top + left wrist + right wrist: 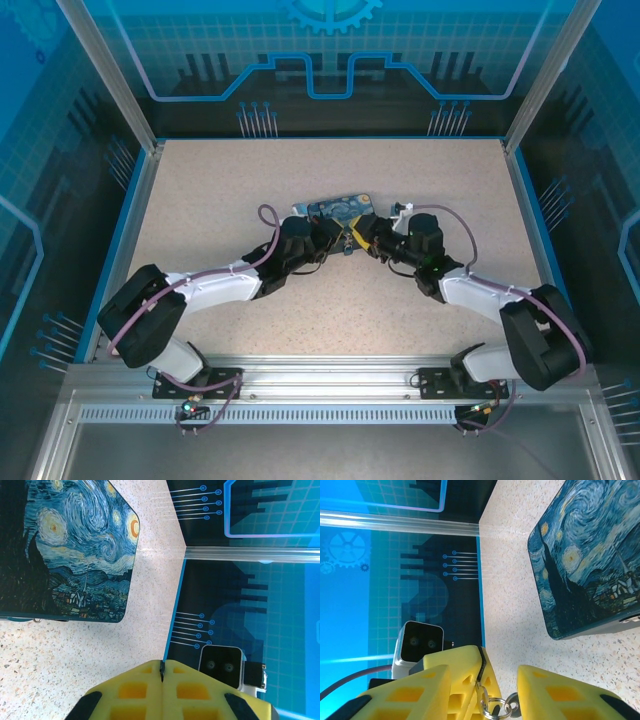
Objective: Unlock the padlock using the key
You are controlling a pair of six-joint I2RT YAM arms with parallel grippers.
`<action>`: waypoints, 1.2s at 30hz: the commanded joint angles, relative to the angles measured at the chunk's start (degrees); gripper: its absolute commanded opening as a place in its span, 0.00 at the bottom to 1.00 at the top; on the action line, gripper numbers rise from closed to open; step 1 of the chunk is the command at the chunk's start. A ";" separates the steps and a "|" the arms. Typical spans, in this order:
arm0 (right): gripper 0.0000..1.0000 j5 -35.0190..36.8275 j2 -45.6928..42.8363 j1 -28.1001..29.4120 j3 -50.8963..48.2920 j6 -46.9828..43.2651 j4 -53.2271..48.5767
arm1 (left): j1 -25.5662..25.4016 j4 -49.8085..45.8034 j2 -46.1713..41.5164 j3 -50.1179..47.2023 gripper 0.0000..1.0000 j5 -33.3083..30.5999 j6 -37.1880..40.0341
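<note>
Just beside the Starry Night box (590, 565), left gripper (161, 680) clamped tight on the thin key (161, 667), small ring (492, 709) hanging from it, right gripper (485, 676) half apart around that ring

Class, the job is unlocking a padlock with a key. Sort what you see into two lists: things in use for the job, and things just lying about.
In use:
- small metal rings, hanging from the shut fingertips of the left gripper
- right gripper, jaws apart around those fingertips and rings

Lying about:
- Starry Night box, flat on the table, untouched by either gripper
</note>
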 commanded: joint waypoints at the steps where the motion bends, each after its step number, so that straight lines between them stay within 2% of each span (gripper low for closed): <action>1: 0.39 0.62 1.25 1.40 1.52 0.82 3.88 | -0.36 1.16 -1.39 1.81 0.00 -1.68 -0.53; 8: 0.35 0.69 2.03 2.15 0.73 1.66 5.50 | -0.39 3.95 -1.01 0.98 0.00 -3.16 -0.90; 17: 0.23 0.30 3.64 2.45 0.90 2.74 7.59 | -0.52 5.51 -0.34 0.92 0.00 -3.27 -1.08; 29: 0.14 0.07 4.62 2.60 1.28 3.25 8.62 | -0.84 5.85 -0.39 0.22 0.00 -3.81 -1.20; 36: 0.02 -0.12 4.80 2.65 1.03 3.69 9.28 | -0.93 6.28 -0.15 0.16 0.00 -4.08 -1.19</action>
